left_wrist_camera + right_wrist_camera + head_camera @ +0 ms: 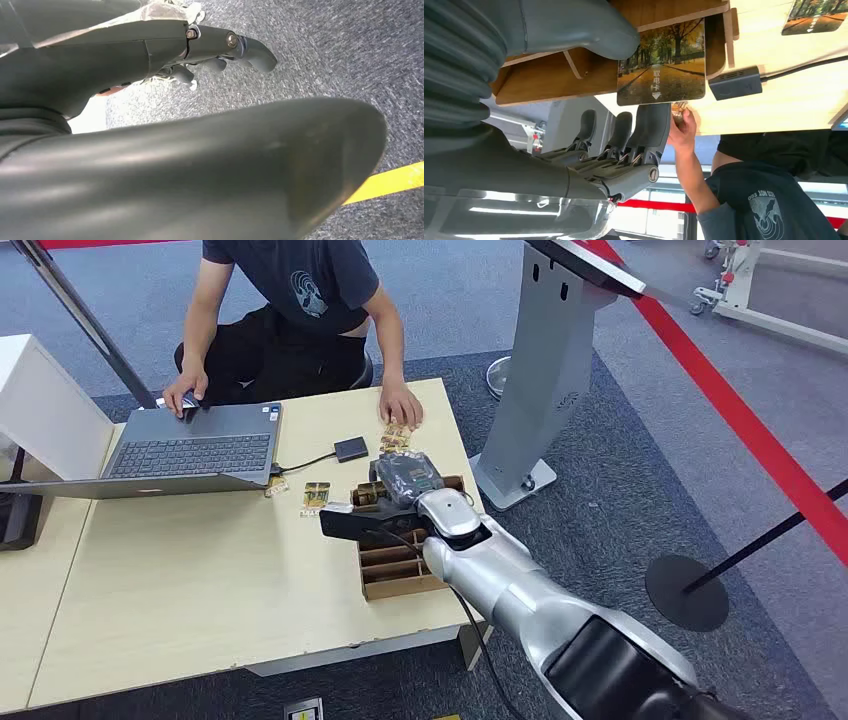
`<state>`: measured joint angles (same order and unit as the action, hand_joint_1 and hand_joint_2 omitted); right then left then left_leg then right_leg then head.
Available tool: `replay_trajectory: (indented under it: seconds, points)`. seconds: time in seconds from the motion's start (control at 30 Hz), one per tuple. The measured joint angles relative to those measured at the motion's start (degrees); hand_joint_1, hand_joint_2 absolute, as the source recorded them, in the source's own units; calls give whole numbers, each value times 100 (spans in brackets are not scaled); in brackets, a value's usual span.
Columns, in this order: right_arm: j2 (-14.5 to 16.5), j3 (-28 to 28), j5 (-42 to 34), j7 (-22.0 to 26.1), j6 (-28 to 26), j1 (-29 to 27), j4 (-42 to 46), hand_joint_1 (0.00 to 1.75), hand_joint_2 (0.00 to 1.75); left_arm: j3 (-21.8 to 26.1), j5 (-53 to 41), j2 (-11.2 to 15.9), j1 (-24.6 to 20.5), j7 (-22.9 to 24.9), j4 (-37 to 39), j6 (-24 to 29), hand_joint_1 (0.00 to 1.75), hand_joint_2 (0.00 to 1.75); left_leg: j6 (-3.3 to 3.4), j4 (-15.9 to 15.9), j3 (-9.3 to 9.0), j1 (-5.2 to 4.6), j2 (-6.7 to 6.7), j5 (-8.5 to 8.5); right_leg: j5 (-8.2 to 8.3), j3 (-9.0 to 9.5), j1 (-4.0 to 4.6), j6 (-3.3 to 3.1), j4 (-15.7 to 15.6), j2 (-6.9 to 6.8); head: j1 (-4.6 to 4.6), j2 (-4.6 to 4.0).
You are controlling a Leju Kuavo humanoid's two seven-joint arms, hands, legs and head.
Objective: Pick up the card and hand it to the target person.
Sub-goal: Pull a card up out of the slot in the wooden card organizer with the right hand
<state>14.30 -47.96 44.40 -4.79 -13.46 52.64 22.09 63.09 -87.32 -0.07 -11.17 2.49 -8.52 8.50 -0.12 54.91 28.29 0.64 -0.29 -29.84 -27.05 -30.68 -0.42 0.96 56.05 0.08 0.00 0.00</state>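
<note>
The card point(661, 67), printed with an autumn tree avenue, is pinched between the thumb and a finger of my right hand point(624, 145). It still stands in the wooden slotted box point(400, 575) on the table point(200, 580). In the head view my right hand point(402, 480) hovers over the box's far end. The person point(290, 300) sits across the table, one hand point(402, 405) resting on cards near the far edge, the other on the laptop point(190, 450). My left hand point(220, 50) hangs over the carpet, fingers apart and holding nothing.
Two more cards point(316, 497) lie on the table beside the laptop. A small black hub point(350, 448) with a cable lies near the person's hand. A grey kiosk stand point(545, 370) rises right of the table; a stanchion base point(686, 592) stands further right.
</note>
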Motion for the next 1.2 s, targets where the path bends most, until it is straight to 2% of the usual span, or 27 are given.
replay_trajectory:
  seconds: [0.47,0.83,0.97,1.2]
  points:
    - [-2,12,-14,15,-4,13,39,116,175,0,-8,-6,-8,16,1,2,0,0,0,2,5,-1,0,2,2,-4,-1,0,1,-1,0,0]
    - [1,12,-22,20,-1,3,39,127,175,-6,-16,-6,-15,8,3,-5,0,0,0,2,3,-1,-1,1,0,-2,-1,0,2,-1,0,0]
    - [6,2,-19,26,15,3,36,129,175,-29,-34,-1,-14,-59,8,-45,0,175,0,2,5,-1,-2,3,2,-5,0,0,2,-2,0,0]
    - [-13,-1,-44,22,39,-3,33,131,175,11,18,2,-49,-182,-3,30,0,175,1,-2,6,-1,-2,6,5,-6,0,-2,-1,-4,0,0]
